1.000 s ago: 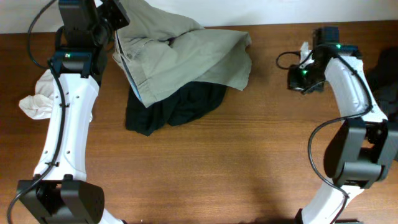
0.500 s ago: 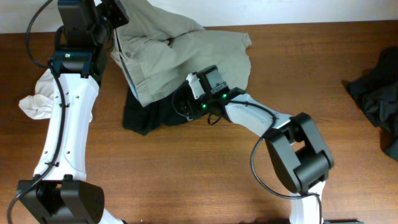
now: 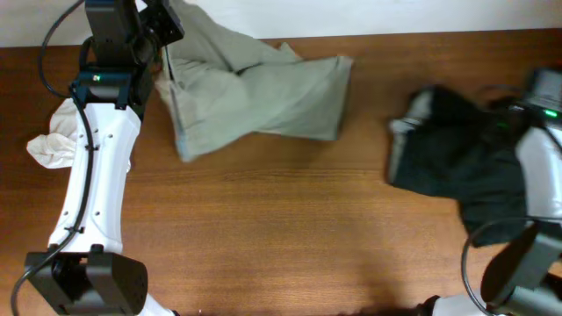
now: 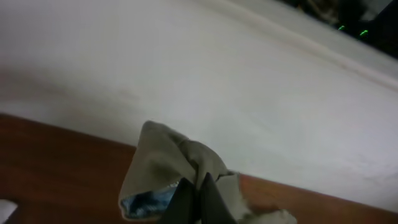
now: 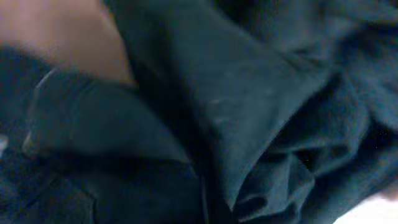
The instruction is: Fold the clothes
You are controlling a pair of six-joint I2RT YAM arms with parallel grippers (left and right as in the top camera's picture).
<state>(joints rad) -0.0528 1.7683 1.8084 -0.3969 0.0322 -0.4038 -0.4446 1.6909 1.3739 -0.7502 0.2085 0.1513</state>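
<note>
A khaki garment [image 3: 263, 92] lies spread on the wooden table [image 3: 263, 219] at the back left. My left gripper [image 3: 164, 25] is shut on its upper corner and holds that corner up off the table. In the left wrist view the khaki cloth [image 4: 168, 155] is pinched between the dark fingers [image 4: 199, 200]. A dark green-black garment [image 3: 443, 154] is bunched at the right. My right gripper [image 5: 202, 193] is buried in its folds [image 5: 249, 112], and its fingers barely show. The right arm [image 3: 537, 132] is at the right edge.
A crumpled white cloth [image 3: 48, 145] lies beside the left arm at the left edge. A white wall [image 4: 249, 93] runs along the table's back edge. Bare wood fills the middle and front of the table.
My right arm has swung from under the khaki garment to the far right, taking the dark garment with it. The khaki garment now lies flatter. The left gripper has not moved.
</note>
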